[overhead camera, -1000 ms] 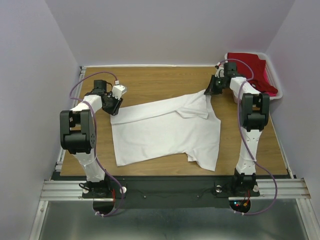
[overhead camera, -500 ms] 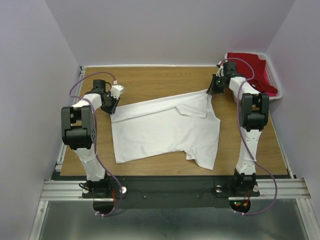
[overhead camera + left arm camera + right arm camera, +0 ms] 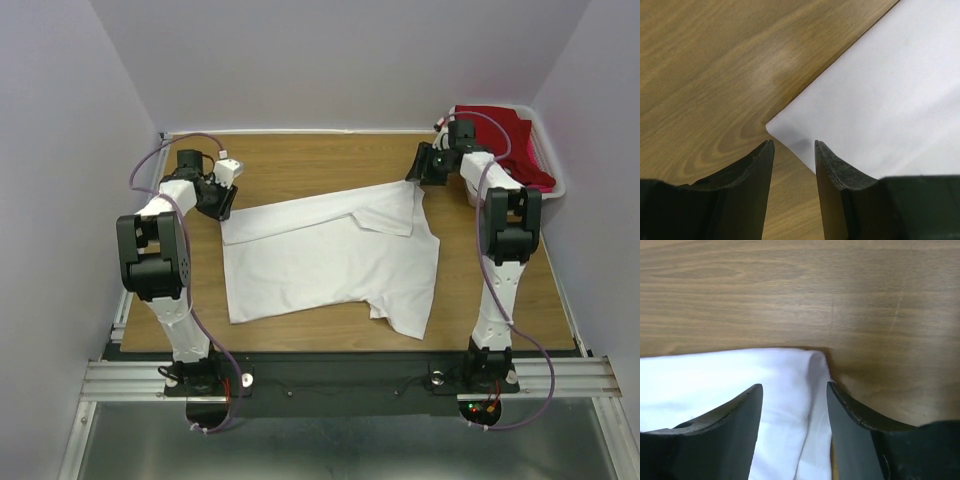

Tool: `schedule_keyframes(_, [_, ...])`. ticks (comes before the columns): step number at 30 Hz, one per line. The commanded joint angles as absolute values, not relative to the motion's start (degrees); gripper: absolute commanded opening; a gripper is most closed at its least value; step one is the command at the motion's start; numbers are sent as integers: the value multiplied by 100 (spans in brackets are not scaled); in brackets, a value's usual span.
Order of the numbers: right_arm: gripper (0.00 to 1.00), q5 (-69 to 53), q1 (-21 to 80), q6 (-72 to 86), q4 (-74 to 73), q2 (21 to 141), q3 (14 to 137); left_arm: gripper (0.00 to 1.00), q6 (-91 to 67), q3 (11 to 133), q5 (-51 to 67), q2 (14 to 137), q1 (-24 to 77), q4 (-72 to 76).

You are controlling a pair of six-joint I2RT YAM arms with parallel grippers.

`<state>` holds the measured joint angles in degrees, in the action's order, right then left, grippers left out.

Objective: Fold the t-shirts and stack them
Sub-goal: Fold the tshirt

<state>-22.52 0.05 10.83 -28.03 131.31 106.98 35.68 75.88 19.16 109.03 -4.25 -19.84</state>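
Observation:
A large white t-shirt (image 3: 330, 255) lies partly folded on the wooden table, its upper edge slanting from left up to right. My left gripper (image 3: 222, 203) hovers at the shirt's far-left corner (image 3: 777, 127), jaws open, cloth and bare wood between them (image 3: 794, 145). My right gripper (image 3: 415, 172) sits over the shirt's far-right corner (image 3: 810, 365), jaws open and straddling the cloth without pinching it. A deep red t-shirt (image 3: 505, 135) fills the basket at the back right.
The white plastic basket (image 3: 553, 185) stands at the table's far right corner. Bare wood (image 3: 320, 160) stretches behind the shirt, and purple walls close in on three sides. The table's near edge meets a metal rail (image 3: 340, 375).
The right gripper went from shut to open, releasing the shirt's far-right corner. Both grippers drew back slightly toward the far side; the shirt's top edge settled flat.

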Motion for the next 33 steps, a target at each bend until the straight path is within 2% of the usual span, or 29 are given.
schedule_keyframes(1, [61, -2478, -9, 810, -2619, 12060, 10565, 50, 3472, 7980, 2381, 10091, -448, -2355])
schedule_keyframes(4, [58, -2558, -9, 668, -2645, 11804, 10301, 50, 3445, 7797, 2452, 9958, -448, -2443])
schedule_keyframes(9, [39, -2777, 237, 501, -2733, 11689, 10029, 49, 3375, 7322, 2365, 9861, -413, -2295])
schedule_keyframes(12, [36, -2813, 404, 440, -2751, 11864, 9932, 47, 3331, 7137, 2277, 9993, -369, -2241])
schedule_keyframes(23, [34, -2330, 510, 246, -2725, 12831, 10151, 40, 3278, 7734, 1697, 11319, -343, -2241])
schedule_keyframes(27, [34, -1934, 501, 255, -2725, 13262, 10581, 37, 3261, 8506, 1319, 12057, -369, -2320])
schedule_keyframes(29, [34, -1758, 510, 281, -2725, 13560, 11002, 37, 3226, 9408, 1327, 12497, -430, -2565])
schedule_keyframes(31, [36, -1714, 510, 299, -2733, 13719, 11327, 37, 3234, 9859, 1414, 12717, -448, -2759])
schedule_keyframes(32, [39, -1714, 510, 308, -2742, 13815, 11625, 41, 3252, 10035, 1537, 12840, -474, -2908])
schedule_keyframes(33, [46, -1749, 510, 282, -2751, 13799, 11724, 43, 3261, 10194, 1582, 12850, -475, -2961])
